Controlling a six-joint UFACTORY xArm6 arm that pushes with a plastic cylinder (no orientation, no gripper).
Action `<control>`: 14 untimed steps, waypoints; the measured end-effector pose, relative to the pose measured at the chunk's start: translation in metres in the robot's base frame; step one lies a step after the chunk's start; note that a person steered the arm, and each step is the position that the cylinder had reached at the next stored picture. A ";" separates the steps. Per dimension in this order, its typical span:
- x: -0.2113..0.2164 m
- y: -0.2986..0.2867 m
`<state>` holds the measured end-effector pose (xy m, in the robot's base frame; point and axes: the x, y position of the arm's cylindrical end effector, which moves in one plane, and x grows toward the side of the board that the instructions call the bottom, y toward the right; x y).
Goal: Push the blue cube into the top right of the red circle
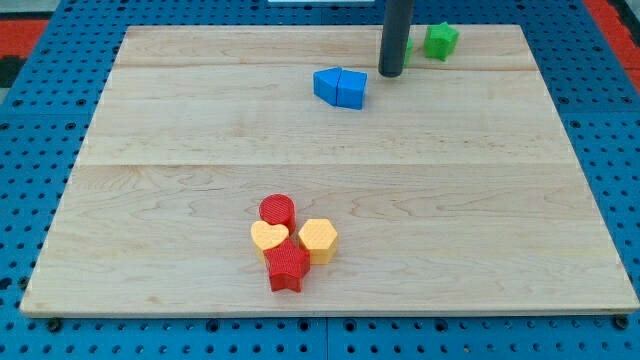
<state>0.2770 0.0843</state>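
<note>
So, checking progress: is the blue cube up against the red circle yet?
No. The blue cube sits near the view's top, far from the red circle; my tip is just to its right.

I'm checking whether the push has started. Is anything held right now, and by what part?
Nothing is held. There is no hand, only a rod; my tip stands just to the right of the blue blocks, apparently not touching them.
</note>
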 end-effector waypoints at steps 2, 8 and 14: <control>0.039 -0.059; 0.082 -0.029; 0.139 -0.073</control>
